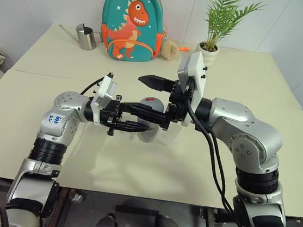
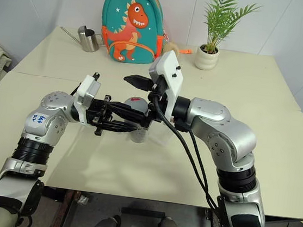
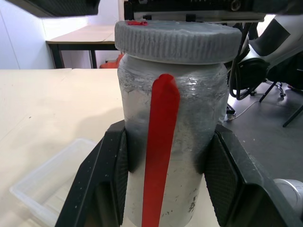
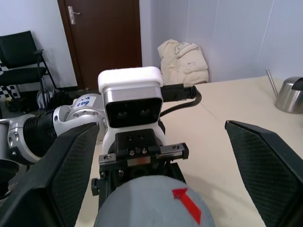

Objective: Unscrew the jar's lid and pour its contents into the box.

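left gripper (image 3: 165, 161) clamps the jar (image 3: 173, 123), lid (image 3: 177, 40) on, above mid-tabletop (image 1: 134, 166).
right gripper (image 4: 156, 175) wide around the lid; box (image 3: 52, 182) beneath; front edge bare.

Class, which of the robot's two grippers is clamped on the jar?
The left gripper: its fingers press the jar's sides, while the right gripper stands open around the lid.

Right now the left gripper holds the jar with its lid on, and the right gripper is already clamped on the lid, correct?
Not quite. The left gripper holds the jar, lid on, but the right gripper is open, fingers either side of the lid, per the right wrist view.
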Motion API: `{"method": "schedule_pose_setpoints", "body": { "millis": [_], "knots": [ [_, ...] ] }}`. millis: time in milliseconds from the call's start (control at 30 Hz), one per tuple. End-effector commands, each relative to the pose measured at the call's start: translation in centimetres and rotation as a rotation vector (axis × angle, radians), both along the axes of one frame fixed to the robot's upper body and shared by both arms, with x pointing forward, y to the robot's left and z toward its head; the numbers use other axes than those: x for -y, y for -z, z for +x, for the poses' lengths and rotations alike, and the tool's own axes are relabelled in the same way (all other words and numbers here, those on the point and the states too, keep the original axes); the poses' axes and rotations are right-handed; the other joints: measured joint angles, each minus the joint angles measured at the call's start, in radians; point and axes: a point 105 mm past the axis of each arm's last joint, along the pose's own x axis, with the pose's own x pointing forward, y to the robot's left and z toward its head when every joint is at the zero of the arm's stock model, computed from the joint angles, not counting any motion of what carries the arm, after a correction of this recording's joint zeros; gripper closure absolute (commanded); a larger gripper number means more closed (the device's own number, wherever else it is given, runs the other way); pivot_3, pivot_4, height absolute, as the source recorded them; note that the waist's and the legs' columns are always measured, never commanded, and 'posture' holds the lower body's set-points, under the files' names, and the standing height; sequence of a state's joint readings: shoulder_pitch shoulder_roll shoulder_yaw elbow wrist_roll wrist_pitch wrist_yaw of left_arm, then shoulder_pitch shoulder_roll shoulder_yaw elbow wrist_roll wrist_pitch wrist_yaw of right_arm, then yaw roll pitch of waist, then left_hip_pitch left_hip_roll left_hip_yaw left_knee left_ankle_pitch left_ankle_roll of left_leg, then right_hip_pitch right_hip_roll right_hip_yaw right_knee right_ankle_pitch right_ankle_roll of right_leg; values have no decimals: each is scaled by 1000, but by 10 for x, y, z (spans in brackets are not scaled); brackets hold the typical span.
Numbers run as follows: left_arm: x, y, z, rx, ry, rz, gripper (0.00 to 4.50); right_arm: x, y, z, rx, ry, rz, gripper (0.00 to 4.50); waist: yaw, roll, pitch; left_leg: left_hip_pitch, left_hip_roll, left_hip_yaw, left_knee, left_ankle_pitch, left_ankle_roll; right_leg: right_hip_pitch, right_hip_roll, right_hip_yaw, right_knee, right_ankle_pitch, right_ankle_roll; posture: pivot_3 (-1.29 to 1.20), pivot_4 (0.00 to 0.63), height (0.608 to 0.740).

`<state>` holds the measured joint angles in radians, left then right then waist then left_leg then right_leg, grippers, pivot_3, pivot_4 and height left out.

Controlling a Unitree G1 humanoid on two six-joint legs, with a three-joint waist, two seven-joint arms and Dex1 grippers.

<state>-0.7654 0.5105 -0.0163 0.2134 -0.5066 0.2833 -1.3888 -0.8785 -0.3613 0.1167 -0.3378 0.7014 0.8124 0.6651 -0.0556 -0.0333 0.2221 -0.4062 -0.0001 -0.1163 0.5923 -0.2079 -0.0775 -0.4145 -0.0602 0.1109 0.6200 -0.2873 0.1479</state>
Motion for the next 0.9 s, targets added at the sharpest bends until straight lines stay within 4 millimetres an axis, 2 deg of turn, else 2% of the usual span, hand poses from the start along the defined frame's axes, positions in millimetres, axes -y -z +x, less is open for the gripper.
{"method": "schedule_pose_setpoints", "body": {
  "millis": [33,667,900],
  "knots": [
    [1,-7,-2,45,4,-8,2655,-5,-5,-6,32,-16,6,17,0,0,0,0,0,0,0,0,0,0,0,0,0,0,0,0,150,740],
    [4,-7,0,53,0,-15,2655,1,12,4,-6,53,-45,17,0,0,0,0,0,0,0,0,0,0,0,0,0,0,0,0,150,740],
    [4,-7,-1,51,-1,-17,2655,10,7,7,11,86,-36,17,0,0,0,0,0,0,0,0,0,0,0,0,0,0,0,0,150,740]
  ]
}}
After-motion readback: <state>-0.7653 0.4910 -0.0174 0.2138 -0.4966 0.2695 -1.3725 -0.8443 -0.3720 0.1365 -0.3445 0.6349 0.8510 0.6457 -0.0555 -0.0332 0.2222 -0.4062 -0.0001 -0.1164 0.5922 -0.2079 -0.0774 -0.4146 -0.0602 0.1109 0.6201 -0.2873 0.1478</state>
